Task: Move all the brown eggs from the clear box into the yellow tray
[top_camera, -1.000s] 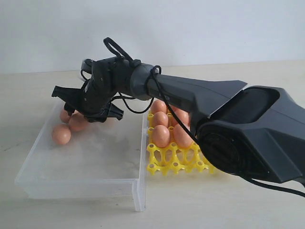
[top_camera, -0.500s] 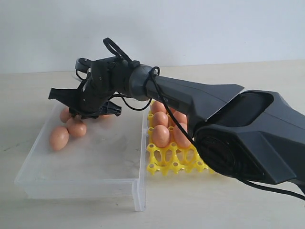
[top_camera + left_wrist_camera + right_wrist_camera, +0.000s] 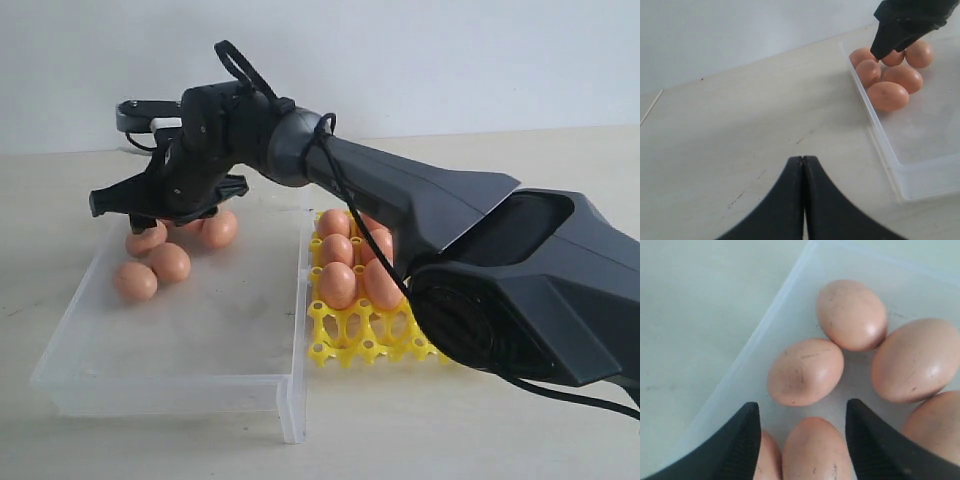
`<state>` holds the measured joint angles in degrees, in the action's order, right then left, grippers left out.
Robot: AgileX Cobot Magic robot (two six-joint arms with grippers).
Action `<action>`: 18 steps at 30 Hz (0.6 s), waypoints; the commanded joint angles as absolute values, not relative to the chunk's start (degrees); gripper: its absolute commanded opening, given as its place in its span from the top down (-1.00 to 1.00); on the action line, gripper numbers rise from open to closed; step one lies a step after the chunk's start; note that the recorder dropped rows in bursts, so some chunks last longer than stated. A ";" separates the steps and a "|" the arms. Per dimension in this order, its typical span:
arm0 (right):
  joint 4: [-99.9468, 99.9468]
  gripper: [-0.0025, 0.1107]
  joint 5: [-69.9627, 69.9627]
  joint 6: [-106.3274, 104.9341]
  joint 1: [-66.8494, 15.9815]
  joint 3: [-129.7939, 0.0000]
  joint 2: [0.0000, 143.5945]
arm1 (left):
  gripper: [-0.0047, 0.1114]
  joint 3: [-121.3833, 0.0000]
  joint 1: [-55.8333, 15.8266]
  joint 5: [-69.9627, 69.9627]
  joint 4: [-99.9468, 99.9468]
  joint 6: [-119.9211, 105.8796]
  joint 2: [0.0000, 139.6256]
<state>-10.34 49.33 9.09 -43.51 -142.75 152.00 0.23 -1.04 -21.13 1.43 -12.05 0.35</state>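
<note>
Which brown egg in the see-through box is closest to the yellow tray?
The smooth brown egg at the cluster's right end in the exterior view; the others lie farther left.

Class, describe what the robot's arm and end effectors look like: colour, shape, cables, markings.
The right arm has a matte dark grey, angular shell with a round joint cover. Thin black cables run along it. The right end effector is black with tapered fingers. The left end effector is also black, curved and narrowing to a tip. No markings are visible.
</note>
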 commanded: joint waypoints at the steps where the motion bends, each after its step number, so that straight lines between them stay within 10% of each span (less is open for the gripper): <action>1: -6.75 0.05 58.25 -3.60 -43.30 -144.82 151.92 | 0.92 0.00 -1.15 -20.81 1.43 -11.75 0.00; 18: -7.29 -0.10 59.66 1.56 -43.30 -144.90 151.92 | 0.92 0.00 -1.15 -20.81 1.43 -11.75 0.00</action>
